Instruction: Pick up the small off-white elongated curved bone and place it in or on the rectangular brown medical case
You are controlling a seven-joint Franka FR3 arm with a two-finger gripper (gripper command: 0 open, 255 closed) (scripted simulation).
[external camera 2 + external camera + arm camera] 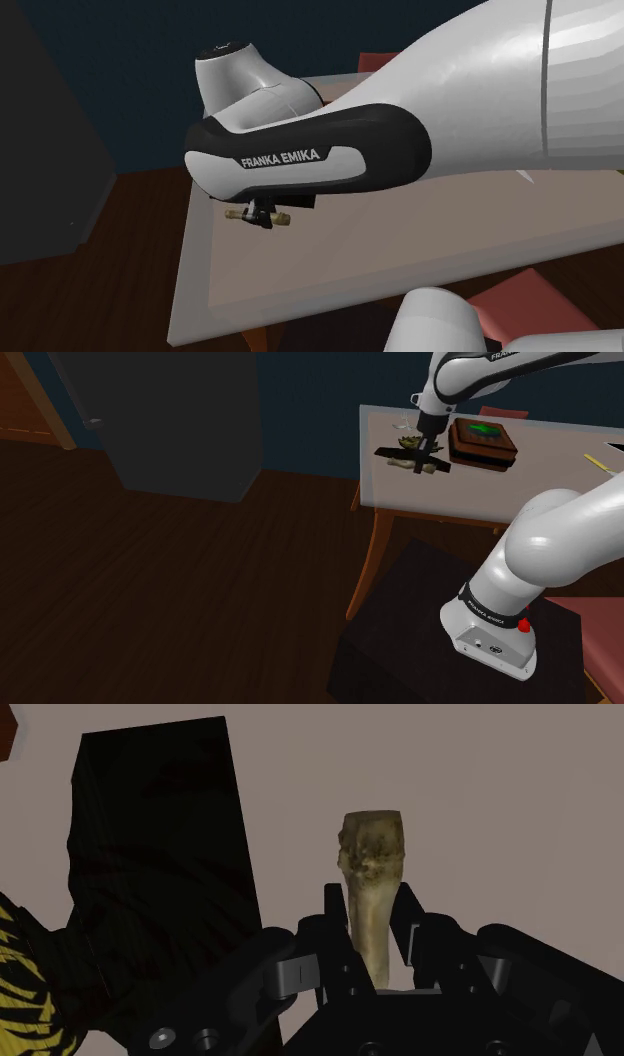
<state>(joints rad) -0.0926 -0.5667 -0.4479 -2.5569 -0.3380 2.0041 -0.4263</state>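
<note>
While fingers [408, 926] clamp bone [371, 869] mid-shaft, gripper [429, 451] holds it crosswise, likely balanced for carry; brown case [483, 440] near, shoulder view's right.

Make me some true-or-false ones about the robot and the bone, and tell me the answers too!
1. The gripper is shut on the bone. True.
2. The bone already lies on the brown case. False: it is between the fingers, off to the shoulder view's left of the case.
3. The case has green on its top. True.
4. The case sits on the floor. False: it sits on the table.
</note>
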